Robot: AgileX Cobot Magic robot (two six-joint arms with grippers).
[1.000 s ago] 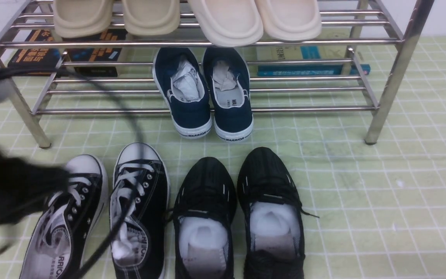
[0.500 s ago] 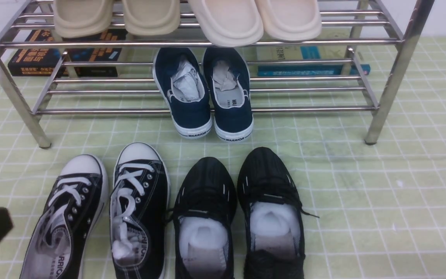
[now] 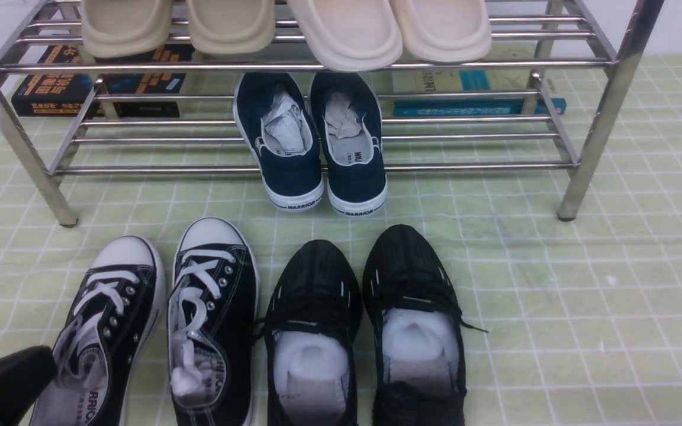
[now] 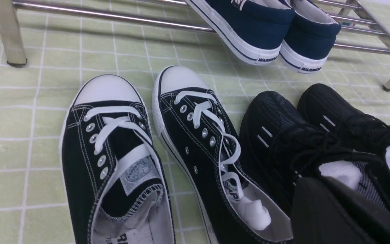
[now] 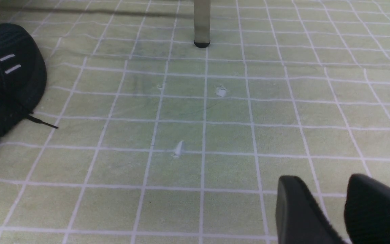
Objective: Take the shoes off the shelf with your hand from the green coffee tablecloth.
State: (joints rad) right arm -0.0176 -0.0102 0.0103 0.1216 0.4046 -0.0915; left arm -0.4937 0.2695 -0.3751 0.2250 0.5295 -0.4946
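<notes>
The shoes, two black canvas sneakers with white laces and toe caps, stand side by side on the green coffee tablecloth, in front of the chrome shelf. The left wrist view shows them from close by, with nothing touching them. My left gripper sits at the bottom left corner, beside the left sneaker's heel. It is shut and empty. My right gripper hangs over bare cloth, its fingers apart with nothing between them.
Navy slip-ons rest on the shelf's lower tier, heels past its front bar. Beige slippers lie on the upper tier. Black mesh sneakers stand right of the canvas pair. Books lie behind the shelf. A shelf leg stands ahead of the right gripper.
My left arm and its cables have drawn back from over the left canvas sneaker to the bottom left corner. The shoes have not moved.
</notes>
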